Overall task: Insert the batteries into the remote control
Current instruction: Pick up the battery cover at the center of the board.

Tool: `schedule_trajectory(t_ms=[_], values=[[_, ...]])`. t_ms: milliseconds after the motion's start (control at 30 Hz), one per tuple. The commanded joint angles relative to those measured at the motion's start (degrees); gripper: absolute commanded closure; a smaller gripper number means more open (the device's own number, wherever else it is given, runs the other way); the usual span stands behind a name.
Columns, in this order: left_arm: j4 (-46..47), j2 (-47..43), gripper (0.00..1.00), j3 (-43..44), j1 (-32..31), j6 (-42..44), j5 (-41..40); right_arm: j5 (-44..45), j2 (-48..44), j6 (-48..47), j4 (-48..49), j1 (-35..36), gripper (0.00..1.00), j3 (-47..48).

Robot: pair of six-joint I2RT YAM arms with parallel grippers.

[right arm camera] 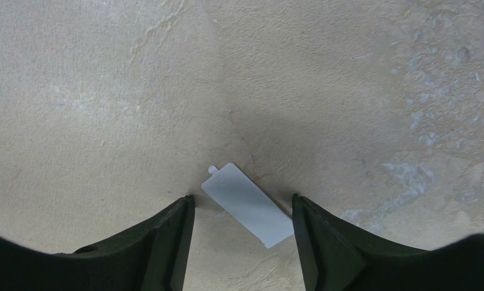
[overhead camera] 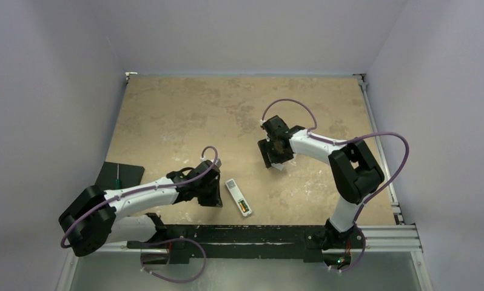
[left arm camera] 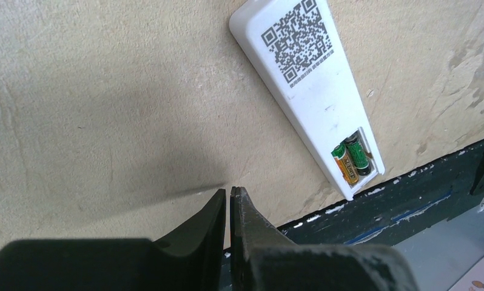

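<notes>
Remote control (left arm camera: 312, 79), batteries (left arm camera: 352, 159) seated, lies just beside tight-closed left claw (left arm camera: 229, 194); right claw (right arm camera: 242, 201) spread wide.

Reads as a robotics lab bench, boxed in as a test cell. Closed on three sides by plain pale panels (overhead camera: 239, 36). Floored with a worn, stained beige tabletop (overhead camera: 185, 103). Fitted along the near edge with a slotted aluminium rail (overhead camera: 385, 233) and a scuffed black base bar (overhead camera: 245, 233), carrying two white-and-black robot arms (overhead camera: 136, 197) looped with purple cables (overhead camera: 388, 136). Holds a thin green-handled tool (overhead camera: 117, 177) on a dark mat (overhead camera: 130, 171) at the left edge.
</notes>
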Motion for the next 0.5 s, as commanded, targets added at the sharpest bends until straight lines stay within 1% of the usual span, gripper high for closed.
schedule_trajectory(t_ms=[0,200,467], values=[[1.7,-1.8,0.93,-1.1,-0.2,1.0,0.2,-0.7,-0.1,1.4,-0.4,-0.3,0.38,-1.4],[1.9,-2.4,0.93,-1.5,-0.2,0.8,0.2,1.7,0.0,2.2,-2.0,-0.2,0.48,-1.6],[2.1,-2.5,0.93,-1.7,-0.2,1.1,0.3,-0.3,-1.1,4.4,-2.0,-0.1,0.57,-3.3]])
